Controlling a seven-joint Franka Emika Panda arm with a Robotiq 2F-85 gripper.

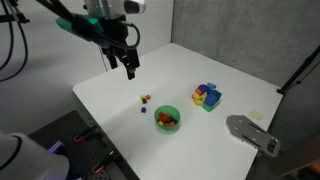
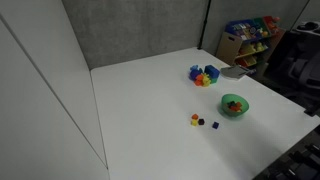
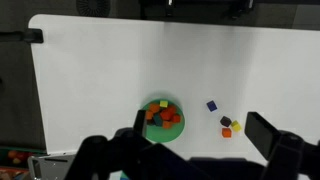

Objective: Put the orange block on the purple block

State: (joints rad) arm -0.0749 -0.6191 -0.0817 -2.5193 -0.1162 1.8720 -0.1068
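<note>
Gripper hovers high, fingers spread, empty; looks like pre-grasp lineup. In the wrist view, orange block sits on the table just at 6 o'clock of purple block, with green bowl at 9.

No text, label, brand or number can be read anywhere (all three views are too small).

On the tabletop, the bowl sits at lower centre in an exterior view, pieces inside it. A pile of blocks lies to its upper right. The small cubes cluster to its upper left, apart from it.
</note>
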